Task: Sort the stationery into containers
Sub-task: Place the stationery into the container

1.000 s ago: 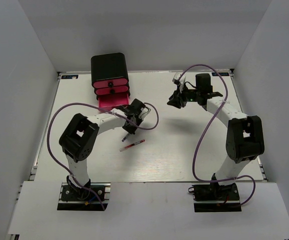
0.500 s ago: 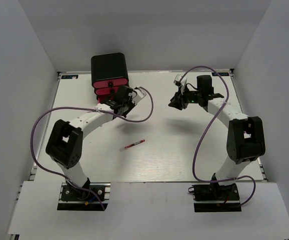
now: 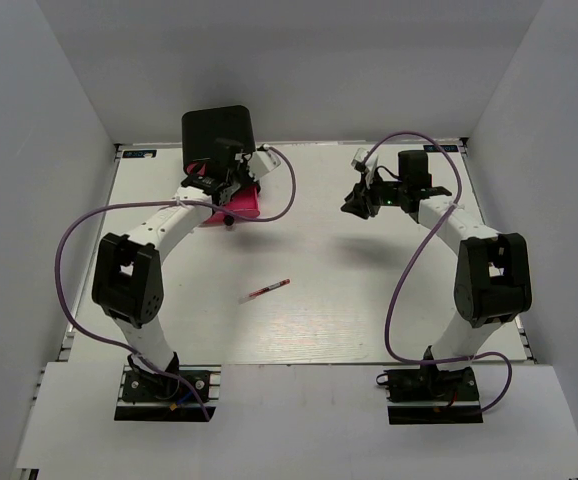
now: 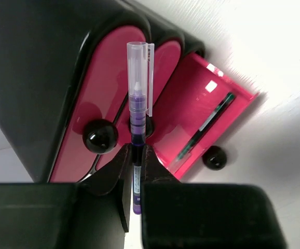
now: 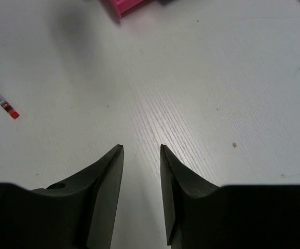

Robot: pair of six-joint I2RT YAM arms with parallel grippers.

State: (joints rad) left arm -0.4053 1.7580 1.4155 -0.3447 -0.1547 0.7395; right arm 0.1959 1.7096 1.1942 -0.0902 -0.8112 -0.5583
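Upper left: the left hand (image 4: 136,153) pinches a clear-capped pen (image 4: 138,88) before the cabinet (image 3: 217,130) — the right hand (image 5: 141,149) is half open, empty.

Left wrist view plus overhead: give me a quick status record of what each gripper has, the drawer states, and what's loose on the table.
left gripper: shut on clear-capped pen, pointed at the cabinet
right gripper: open, empty, above bare table
bottom drawer: pulled out, one dark pen inside
upper two drawers: closed
loose on table: red pen, near the middle
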